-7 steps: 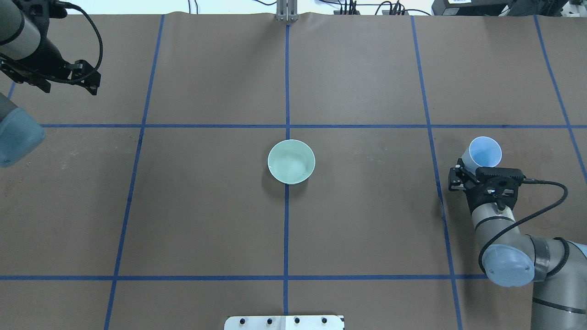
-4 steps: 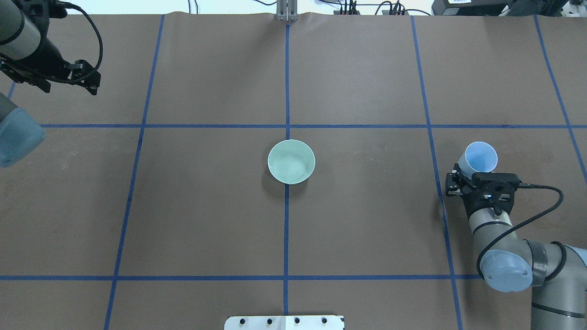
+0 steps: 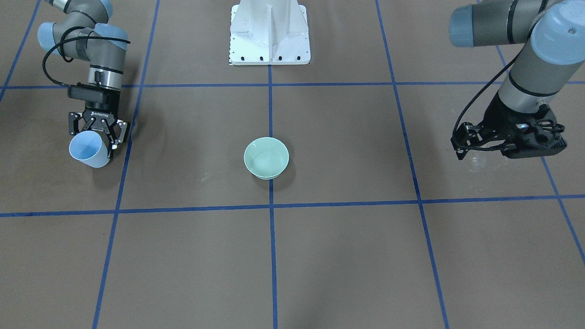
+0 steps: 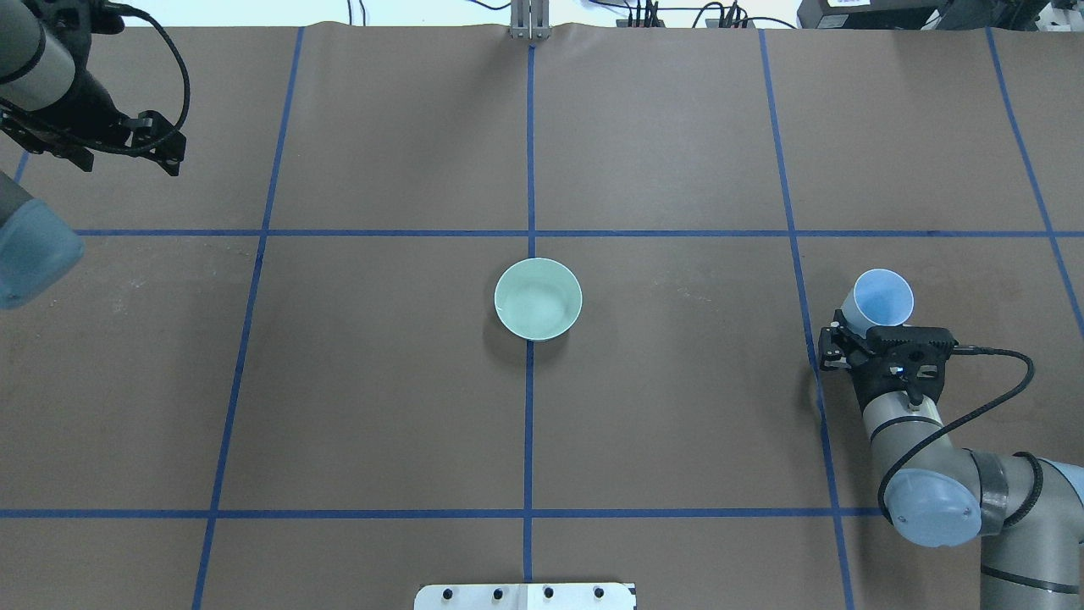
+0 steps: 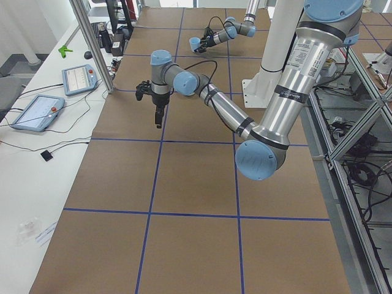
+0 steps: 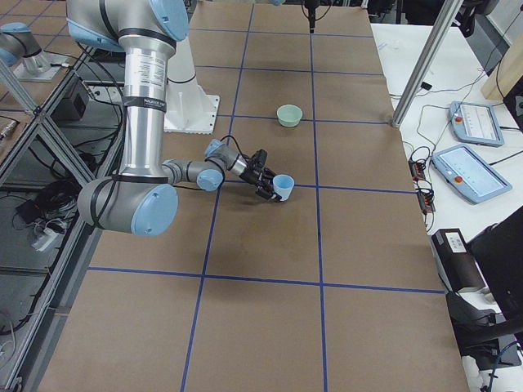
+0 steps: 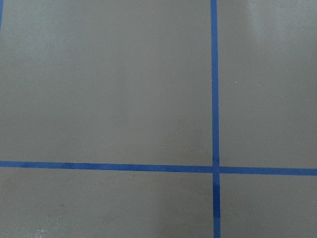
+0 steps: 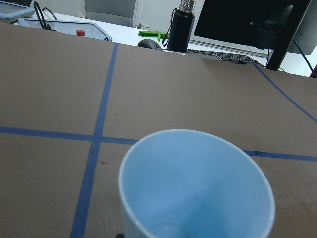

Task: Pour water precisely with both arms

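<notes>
**A:** Quick status, where's the cup?

**B:** Right gripper (image 3: pixel 96 139) has its fingers clamped on either side of the blue cup (image 3: pixel 87 153). Cup's upright and low over the table (image 4: pixel 381 381), near the right edge.

**A:** And the bowl?

**B:** Green bowl (image 4: pixel 538 298) sits at table centre, well apart from the cup.

**A:** Water?

**B:** Hard to see. There's a faint pale sheen in the bowl's bottom, prob. the water (image 4: pixel 535 305). From the wrist cam the cup looks nearly dry, maybe a trace at the base. Can't be sure.

**A:** Left gripper?

**B:** Left gripper (image 4: pixel 161 148) hangs over the far-left corner w/ nothing in it. Fingers wide open.

**A:** So how far along?

**B:** My guess is the pour's done, i.e. what's left is setting the cup down & letting go. If the cup does hold water, though, the whole carry + pour remains.
</notes>
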Robot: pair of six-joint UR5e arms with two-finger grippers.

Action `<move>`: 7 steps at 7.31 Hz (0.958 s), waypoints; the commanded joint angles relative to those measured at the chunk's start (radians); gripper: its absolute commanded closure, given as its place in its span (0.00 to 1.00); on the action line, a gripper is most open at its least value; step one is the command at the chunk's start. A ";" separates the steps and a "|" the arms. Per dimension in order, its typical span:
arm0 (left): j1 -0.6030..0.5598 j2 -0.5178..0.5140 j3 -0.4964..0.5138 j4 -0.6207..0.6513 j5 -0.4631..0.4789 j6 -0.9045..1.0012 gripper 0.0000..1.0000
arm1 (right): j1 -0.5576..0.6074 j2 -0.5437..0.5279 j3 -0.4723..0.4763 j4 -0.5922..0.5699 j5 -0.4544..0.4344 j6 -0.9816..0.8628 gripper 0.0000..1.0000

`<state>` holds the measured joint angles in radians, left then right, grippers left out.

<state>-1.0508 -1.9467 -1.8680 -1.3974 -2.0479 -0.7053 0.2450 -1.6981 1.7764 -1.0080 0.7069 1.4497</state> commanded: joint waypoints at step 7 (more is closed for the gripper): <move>0.000 0.000 0.001 -0.006 0.000 0.000 0.00 | -0.006 -0.038 -0.005 0.131 -0.007 -0.002 0.01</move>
<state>-1.0508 -1.9466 -1.8670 -1.4025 -2.0478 -0.7056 0.2437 -1.7182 1.7696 -0.8806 0.6971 1.4487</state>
